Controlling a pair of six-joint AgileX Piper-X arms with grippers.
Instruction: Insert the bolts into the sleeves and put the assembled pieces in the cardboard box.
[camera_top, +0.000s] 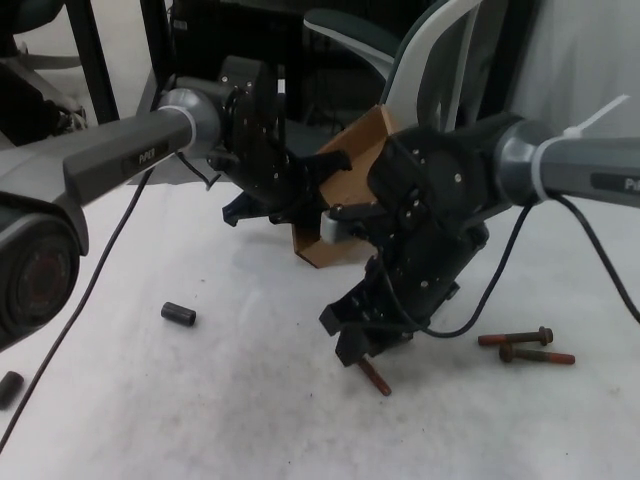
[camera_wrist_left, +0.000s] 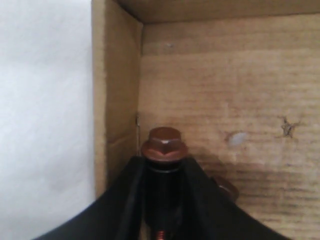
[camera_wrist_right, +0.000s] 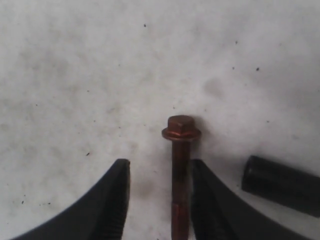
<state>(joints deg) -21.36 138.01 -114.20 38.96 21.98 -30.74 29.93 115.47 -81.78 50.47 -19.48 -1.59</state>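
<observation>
The assembled piece (camera_wrist_left: 163, 167), a copper-coloured bolt in a black sleeve, is clamped between the fingers of the left gripper (camera_wrist_left: 164, 162). Its hexagonal head points away from the wrist. It is inside the cardboard box (camera_wrist_left: 210, 75), close to a corner where two walls meet. Just beside one finger, part of a second bolt head (camera_wrist_left: 228, 188) shows against the cardboard.

In the high view the box sits at the far middle of the white table (camera_top: 200, 420). The left arm comes in from 9 o'clock, its gripper at the box's 9 o'clock side.

At 6 o'clock from the box the right gripper (camera_wrist_right: 160, 167) is low over the table, its fingers narrowly apart. A bare bolt (camera_wrist_right: 180, 170) lies between them. It touches one finger, and a strip of table shows between it and the other. In the high view this bolt pokes out under the gripper toward 5 o'clock. A black sleeve (camera_wrist_right: 280, 186) lies on the table just beside one of the right gripper's fingers.

Two spare bolts (camera_top: 515, 338) (camera_top: 540, 356) lie side by side on the table at 3 o'clock from the right gripper, near it. A loose sleeve (camera_top: 178, 314) lies at 9 o'clock from that gripper, well apart. A dark cylinder (camera_top: 10, 386) lies farther out toward 8 o'clock, at the table's edge.
</observation>
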